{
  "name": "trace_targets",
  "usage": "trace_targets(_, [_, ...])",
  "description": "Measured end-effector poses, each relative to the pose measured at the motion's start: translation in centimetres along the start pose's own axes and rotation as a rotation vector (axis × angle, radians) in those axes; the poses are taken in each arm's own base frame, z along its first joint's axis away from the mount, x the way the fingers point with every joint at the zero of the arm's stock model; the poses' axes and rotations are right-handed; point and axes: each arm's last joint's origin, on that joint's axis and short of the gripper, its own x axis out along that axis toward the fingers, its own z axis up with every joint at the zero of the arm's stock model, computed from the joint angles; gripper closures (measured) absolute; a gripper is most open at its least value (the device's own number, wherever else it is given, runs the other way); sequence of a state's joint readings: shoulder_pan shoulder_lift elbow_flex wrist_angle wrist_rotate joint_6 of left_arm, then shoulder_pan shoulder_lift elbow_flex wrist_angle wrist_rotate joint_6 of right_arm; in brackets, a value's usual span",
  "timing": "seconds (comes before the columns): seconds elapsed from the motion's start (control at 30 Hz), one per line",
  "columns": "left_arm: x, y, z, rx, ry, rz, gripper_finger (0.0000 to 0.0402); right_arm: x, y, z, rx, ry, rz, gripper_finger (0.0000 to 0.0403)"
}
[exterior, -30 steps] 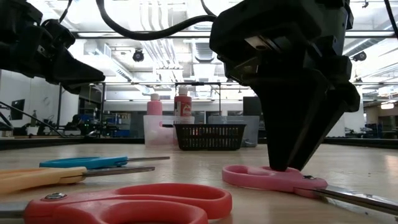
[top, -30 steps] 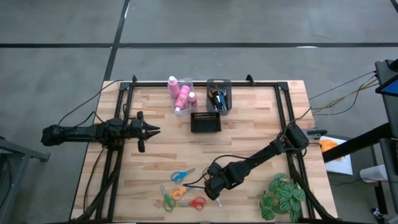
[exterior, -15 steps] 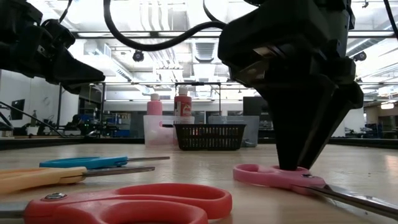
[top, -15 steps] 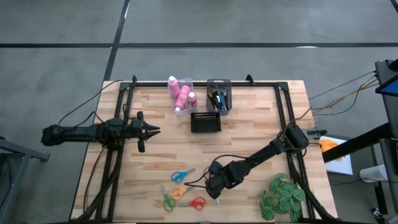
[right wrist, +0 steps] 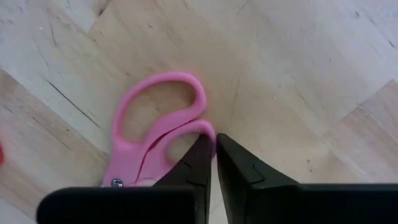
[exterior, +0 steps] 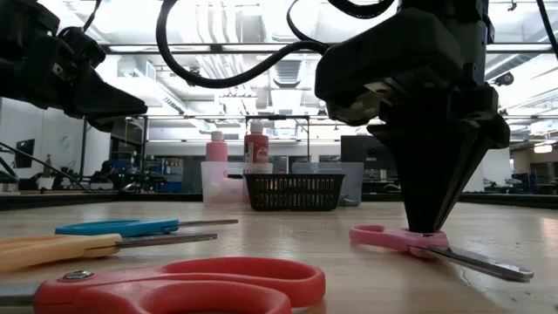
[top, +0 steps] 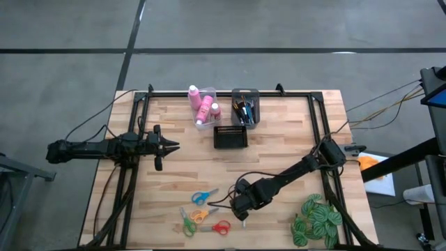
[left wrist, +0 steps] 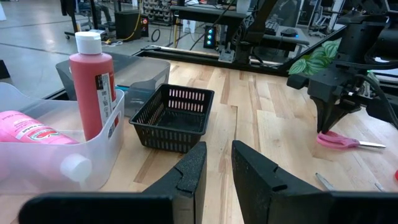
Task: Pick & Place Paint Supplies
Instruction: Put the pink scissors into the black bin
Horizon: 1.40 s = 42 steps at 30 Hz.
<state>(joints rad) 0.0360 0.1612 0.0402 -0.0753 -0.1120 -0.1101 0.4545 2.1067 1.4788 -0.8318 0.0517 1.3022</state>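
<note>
small pink-handled steel scissors (exterior: 410, 241) | being laid flat, blades pointing away from basket | right gripper (exterior: 429, 228) | being clenched on handle loop

Bright ceiling lights, blurred foreground, faint shadows.

The middle of the table (top: 279, 150) is bare board, open from the black basket (top: 230, 137) down to the scissors, and so is the strip between the left gripper (top: 169, 146) and that basket. At the far edge the clear bin (top: 203, 106) with its bottles (top: 204, 104) and the brush bin (top: 245, 107) stand close together with the basket just in front, leaving only narrow gaps. Near the front, the blue scissors (top: 201, 196), orange scissors (top: 199, 216), green scissors (top: 188, 224) and red scissors (top: 221, 226) crowd one patch, the right gripper (top: 243, 217) stands pressed on the pink scissors (exterior: 410, 242) beside them, and the plant (top: 317, 221) fills the front right corner.
</note>
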Motion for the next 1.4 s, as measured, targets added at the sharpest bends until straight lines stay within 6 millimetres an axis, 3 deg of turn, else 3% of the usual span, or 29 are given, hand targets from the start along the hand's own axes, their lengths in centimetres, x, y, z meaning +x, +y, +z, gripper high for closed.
trace_targets(0.5, [0.0,0.0,0.0,0.000,0.000,0.000,0.0323,-1.1,0.1,0.4,0.017,-0.013,0.032,0.0387])
trace_targets(0.87, [0.0,0.0,0.0,0.000,0.000,0.000,0.0323,-6.1,-1.0,2.0,0.127,-0.120,0.120,0.0388])
trace_targets(1.17, [0.0,0.0,0.0,0.000,0.000,0.000,0.0323,-11.5,-4.3,5.4,0.118,-0.248,0.193,0.0388])
trace_targets(1.4, [0.0,0.0,0.0,0.000,0.000,0.000,0.0323,-14.2,-7.7,8.3,0.089,-0.364,0.167,0.0388])
